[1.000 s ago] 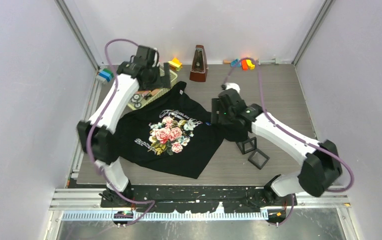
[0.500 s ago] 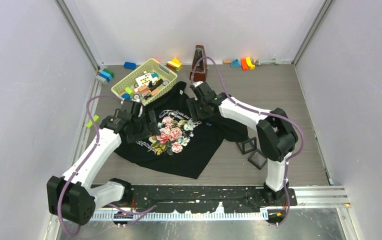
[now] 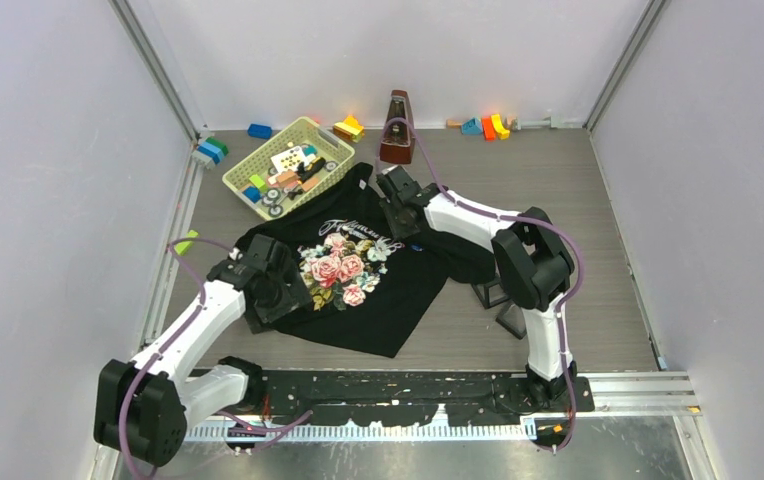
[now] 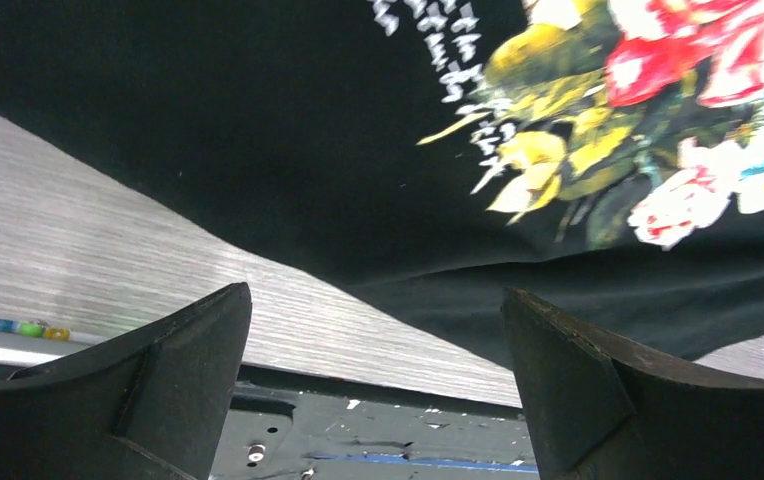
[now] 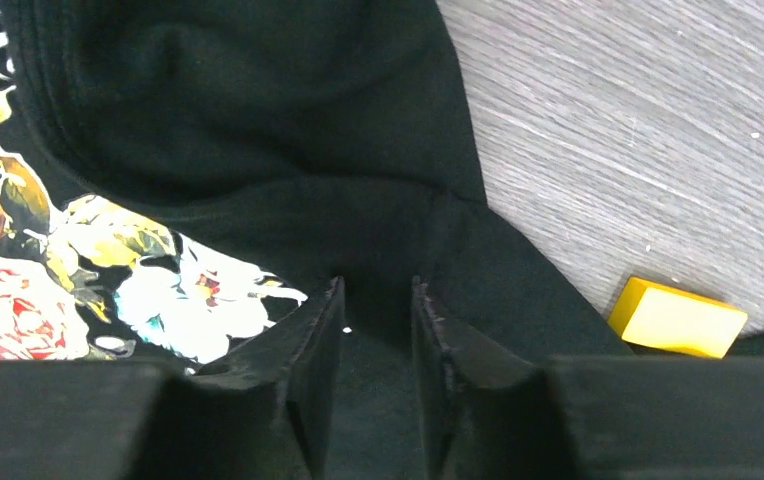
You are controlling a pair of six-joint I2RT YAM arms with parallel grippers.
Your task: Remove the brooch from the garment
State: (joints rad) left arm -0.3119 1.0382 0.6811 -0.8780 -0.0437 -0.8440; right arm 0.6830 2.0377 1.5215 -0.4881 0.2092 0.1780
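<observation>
The black T-shirt with the rose print lies flat mid-table. A tiny blue speck, seemingly the brooch, sits on it right of the flowers. My left gripper hovers over the shirt's lower left part. In the left wrist view it is wide open and empty above the shirt's hem. My right gripper is over the shirt near the collar. In the right wrist view it has a narrow gap over plain black fabric. The brooch shows in neither wrist view.
A yellow basket of small items stands at the back left and a metronome at the back. Two small black square boxes stand right of the shirt. Coloured blocks line the back edge. A yellow block lies beside the shirt.
My left arm has swung from the basket down to the shirt's lower left. My right arm has moved from the shirt's right side to the collar area.
</observation>
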